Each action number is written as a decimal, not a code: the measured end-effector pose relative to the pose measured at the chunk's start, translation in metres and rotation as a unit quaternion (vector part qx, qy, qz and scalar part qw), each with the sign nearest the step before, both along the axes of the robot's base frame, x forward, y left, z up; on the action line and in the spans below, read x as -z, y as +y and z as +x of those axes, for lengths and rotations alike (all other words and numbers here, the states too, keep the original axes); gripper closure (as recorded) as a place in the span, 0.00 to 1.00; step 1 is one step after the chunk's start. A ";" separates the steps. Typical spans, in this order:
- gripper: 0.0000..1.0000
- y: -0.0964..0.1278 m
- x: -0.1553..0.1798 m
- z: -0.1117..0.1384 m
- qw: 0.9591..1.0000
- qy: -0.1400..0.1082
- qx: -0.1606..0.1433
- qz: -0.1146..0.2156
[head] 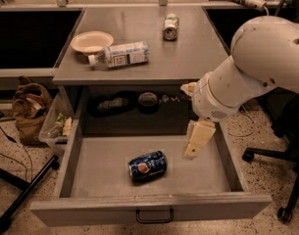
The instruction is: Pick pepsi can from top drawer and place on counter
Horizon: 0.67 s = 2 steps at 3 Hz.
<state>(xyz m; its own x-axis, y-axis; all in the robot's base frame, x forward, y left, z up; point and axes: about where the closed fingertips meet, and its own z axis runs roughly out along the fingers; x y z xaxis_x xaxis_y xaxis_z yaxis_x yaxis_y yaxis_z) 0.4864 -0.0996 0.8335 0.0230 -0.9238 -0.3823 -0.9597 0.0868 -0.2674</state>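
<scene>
The pepsi can [147, 165], dark blue with a round logo, lies on its side on the floor of the open top drawer [90, 175], near the middle front. My gripper [196, 142] hangs from the white arm over the right part of the drawer, above and to the right of the can, apart from it. Both cream fingers show, one pointing down. The counter [188, 58] is the grey top of the cabinet behind the drawer.
On the counter lie a white-labelled plastic bottle [120, 54], a white bowl [91, 42] and a silver-green can [171, 26]. A brown bag [30, 106] and a bin [56, 126] stand at the left. An office chair base [281, 180] is at the right.
</scene>
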 end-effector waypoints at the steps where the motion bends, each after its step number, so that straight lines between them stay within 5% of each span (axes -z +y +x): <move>1: 0.00 0.006 0.015 0.000 1.000 0.007 -0.002 0.003; 2: 0.00 0.034 0.063 -0.002 0.999 0.025 -0.011 0.024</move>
